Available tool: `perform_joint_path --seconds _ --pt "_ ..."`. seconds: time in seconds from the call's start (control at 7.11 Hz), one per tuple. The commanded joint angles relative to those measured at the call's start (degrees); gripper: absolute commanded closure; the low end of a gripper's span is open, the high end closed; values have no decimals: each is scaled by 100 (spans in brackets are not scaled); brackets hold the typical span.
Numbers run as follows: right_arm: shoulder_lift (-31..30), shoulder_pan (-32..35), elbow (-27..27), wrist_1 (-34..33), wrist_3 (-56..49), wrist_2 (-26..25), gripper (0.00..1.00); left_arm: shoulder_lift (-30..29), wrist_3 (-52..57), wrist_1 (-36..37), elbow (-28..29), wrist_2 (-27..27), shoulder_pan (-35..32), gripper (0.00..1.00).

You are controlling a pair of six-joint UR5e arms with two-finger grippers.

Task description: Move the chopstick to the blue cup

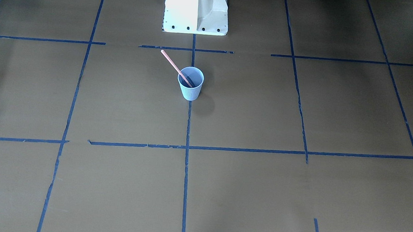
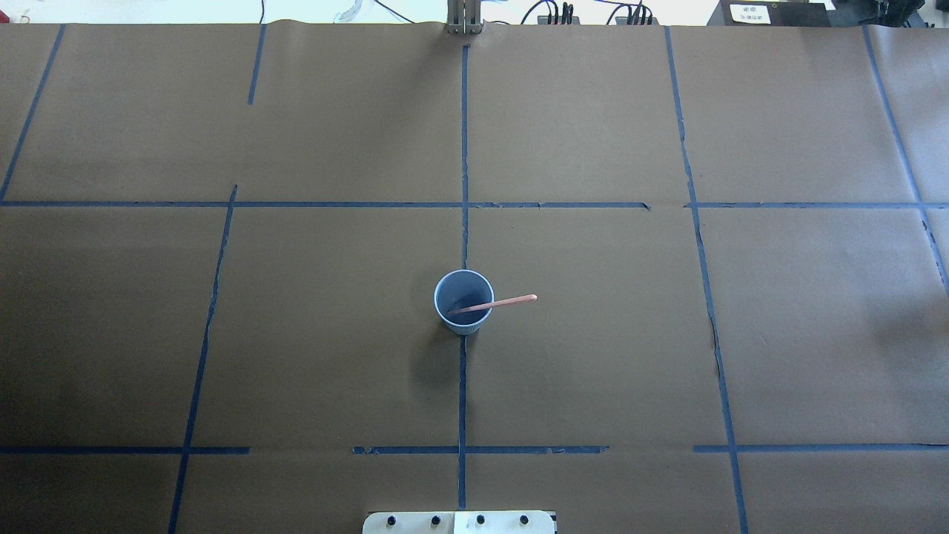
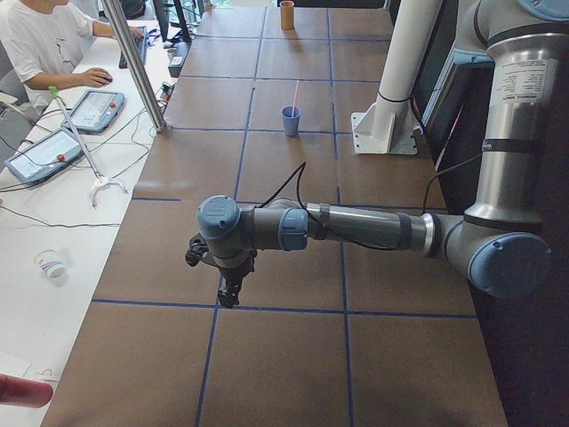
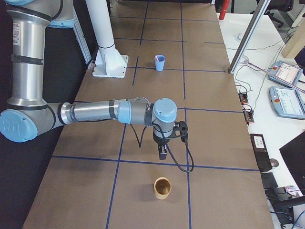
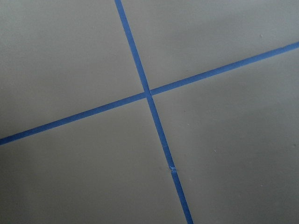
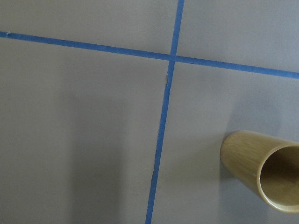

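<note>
Where the chopstick (image 1: 172, 63) sits: its low end is inside the blue cup (image 1: 190, 91), and it leans on the rim with the upper half slanting out. It is mid-table, well apart from both sets of my fingers.
Left gripper (image 3: 229, 299): it hangs well above a tape crossing (image 5: 148, 93) with nothing under my fingers. I show only from the side, but I am parted.
Right gripper (image 4: 162, 153): it points down, with a tan cup (image 4: 162, 188) near my fingertips on the table-end side. I am parted.
Chopstick feel: I judge it thin, stiff, light and smooth, so it is apt to pivot or slip between my pads.
Hold point: the bare length above the rim, pinched squarely across.
Blue cup feel: it looks like ribbed paper, light enough to tip if I tug the stick sideways.
Progress: the stick is still in the cup, so the transfer is not yet done.
</note>
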Motion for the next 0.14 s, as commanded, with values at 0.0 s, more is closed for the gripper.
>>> perform_joint_path --seconds 0.0 --pt "-2 -9 -46 3 3 -36 0 71 3 378 -112 0 -16 0"
